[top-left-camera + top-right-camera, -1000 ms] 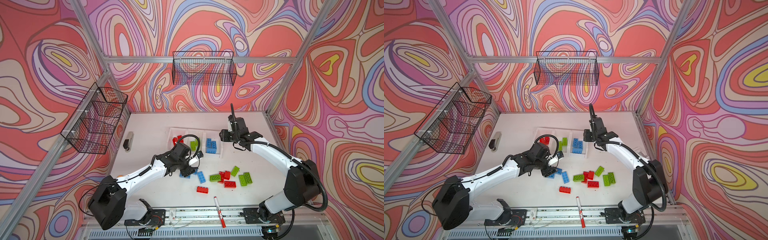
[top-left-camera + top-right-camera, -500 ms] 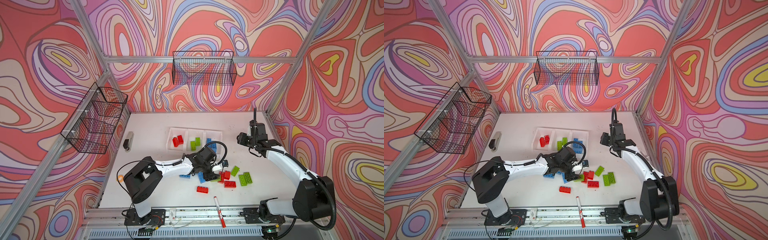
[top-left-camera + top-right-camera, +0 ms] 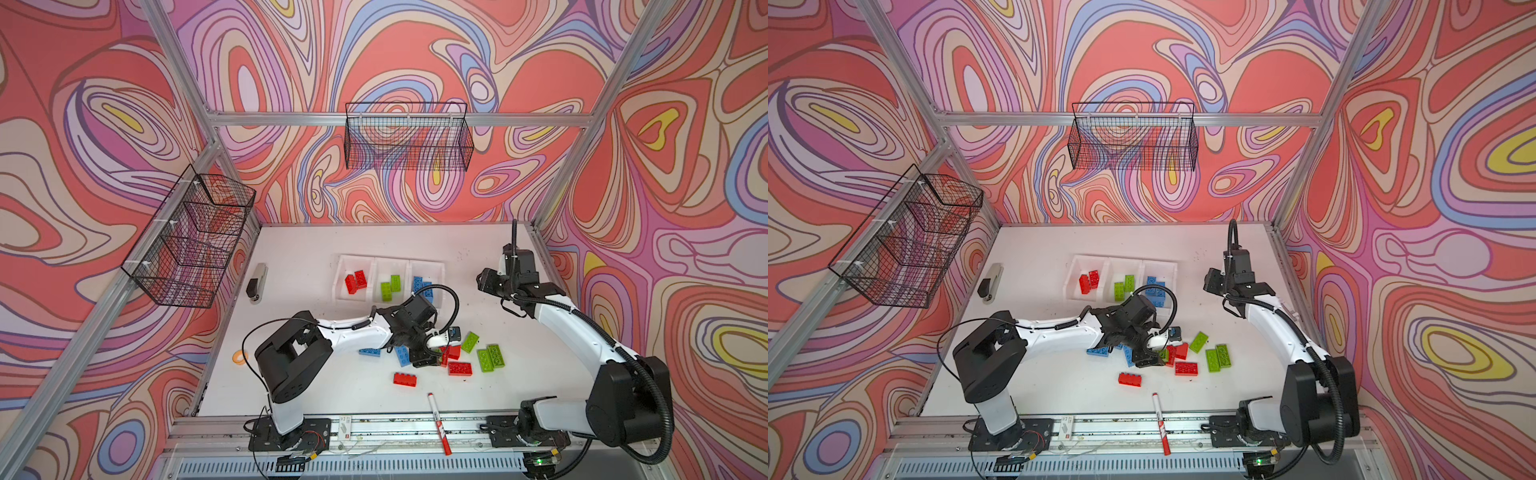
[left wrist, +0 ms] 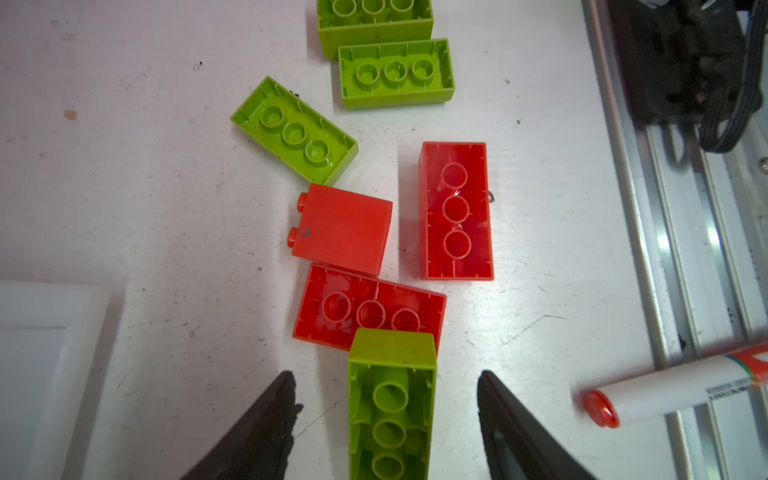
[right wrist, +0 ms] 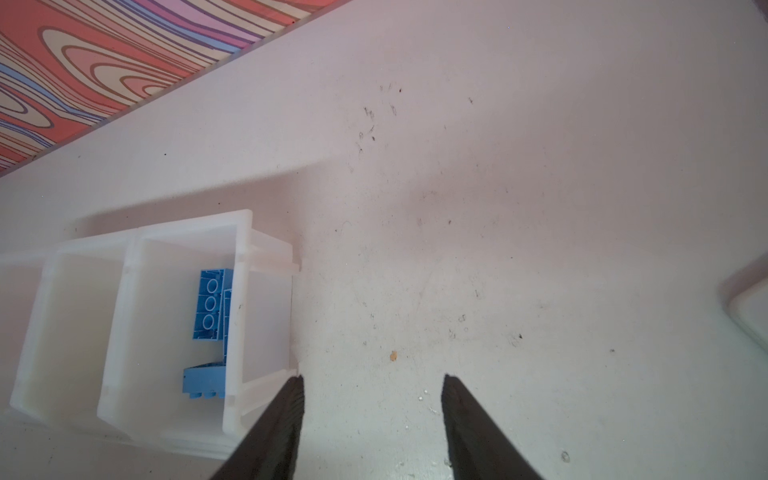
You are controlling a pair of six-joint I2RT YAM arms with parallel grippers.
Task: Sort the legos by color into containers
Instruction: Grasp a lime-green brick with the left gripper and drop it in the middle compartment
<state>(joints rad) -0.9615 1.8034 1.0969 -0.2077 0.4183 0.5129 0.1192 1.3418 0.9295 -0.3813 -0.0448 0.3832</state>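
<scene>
One outstretched arm (image 3: 353,332), left claw (image 4: 386,376) straddling green lego (image 4: 390,419).

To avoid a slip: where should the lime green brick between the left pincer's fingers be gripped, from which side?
Likely from above, across the two long walls of the lime green brick: its hollow underside faces up, and the open left pincer straddles those parallel walls.

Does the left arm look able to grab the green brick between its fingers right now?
Probably yes. The left gripper is open and its fingers flank the green brick, with bare table showing in both gaps. A red brick crowds only its far end.
</scene>
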